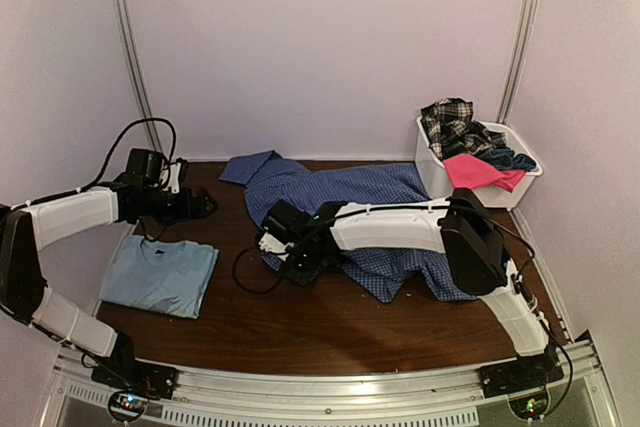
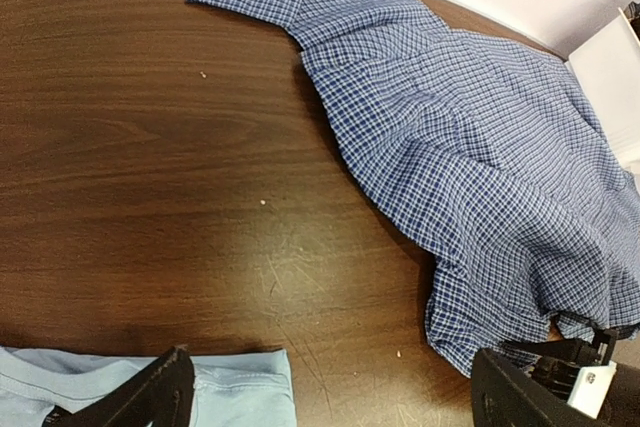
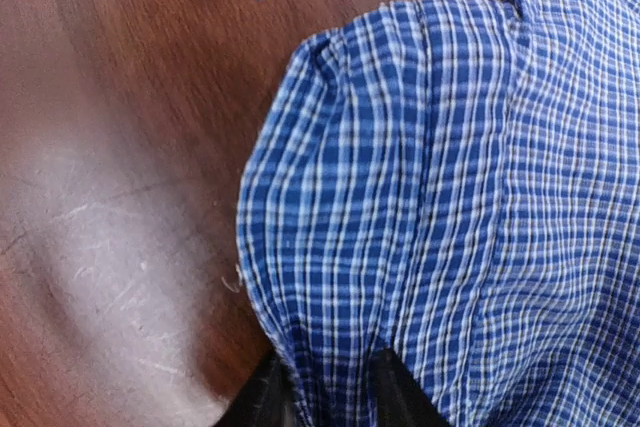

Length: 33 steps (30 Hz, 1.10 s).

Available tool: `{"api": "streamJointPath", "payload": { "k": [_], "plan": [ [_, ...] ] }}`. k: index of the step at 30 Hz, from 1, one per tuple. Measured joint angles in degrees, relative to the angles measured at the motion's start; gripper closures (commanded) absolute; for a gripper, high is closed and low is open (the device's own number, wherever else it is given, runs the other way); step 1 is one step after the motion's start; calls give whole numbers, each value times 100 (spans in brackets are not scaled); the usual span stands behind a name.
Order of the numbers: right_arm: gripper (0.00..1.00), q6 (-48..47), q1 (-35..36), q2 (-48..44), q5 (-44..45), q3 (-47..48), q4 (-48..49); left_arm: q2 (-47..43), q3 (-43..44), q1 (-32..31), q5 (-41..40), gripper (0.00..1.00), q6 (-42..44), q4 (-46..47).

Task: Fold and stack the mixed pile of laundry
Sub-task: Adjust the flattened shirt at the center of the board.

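The shirt [image 1: 350, 187] lies spread across the middle of the bench [image 1: 330, 327], one edge between the right end effector's fingers (not yet closed on cloth). Folding it looks barely begun; next, that edge needs gripping and carrying across the body. The left end effector [image 2: 335, 392] hangs wide open, empty. A folded T-shirt [image 1: 158, 275] sits front left. The basket [image 1: 435, 172], back right, holds a plaid piece [image 1: 450, 122], a pink piece [image 1: 480, 169] and navy pieces [image 1: 510, 159].

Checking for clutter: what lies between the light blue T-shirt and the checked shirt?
Bare table with a few specks, in the left wrist view; the top view adds a black cable loop.
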Motion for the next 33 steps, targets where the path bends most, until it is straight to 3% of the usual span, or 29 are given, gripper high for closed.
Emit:
{"api": "streamJointPath", "payload": {
  "k": [7, 11, 12, 14, 15, 20, 26, 33],
  "plan": [
    [56, -221, 122, -444, -188, -605, 203, -11, -17, 4, 15, 2, 9, 192],
    [66, -157, 118, -337, -149, -599, 205, -214, -144, 4, 15, 2, 114, 332],
    [71, -155, 105, -337, -118, -599, 208, -304, -208, 4, 15, 2, 149, 380],
    [98, -109, 50, -337, -81, -634, 240, -577, -413, 4, 11, 2, 240, 511],
    [100, -48, 13, -345, -74, -667, 275, -715, -518, 4, 13, 2, 284, 586],
    [100, -59, -155, -439, -269, -719, 179, -1106, -903, 0, 103, 2, 610, 946],
    [100, -9, -409, -1327, -1412, -901, 168, -1335, -1373, -262, 232, 4, 1419, 1187],
    [100, 376, -1038, -2487, -2889, -1495, 656, -1917, -2164, -1440, 144, 4, 1987, 2041]
  ]
}}
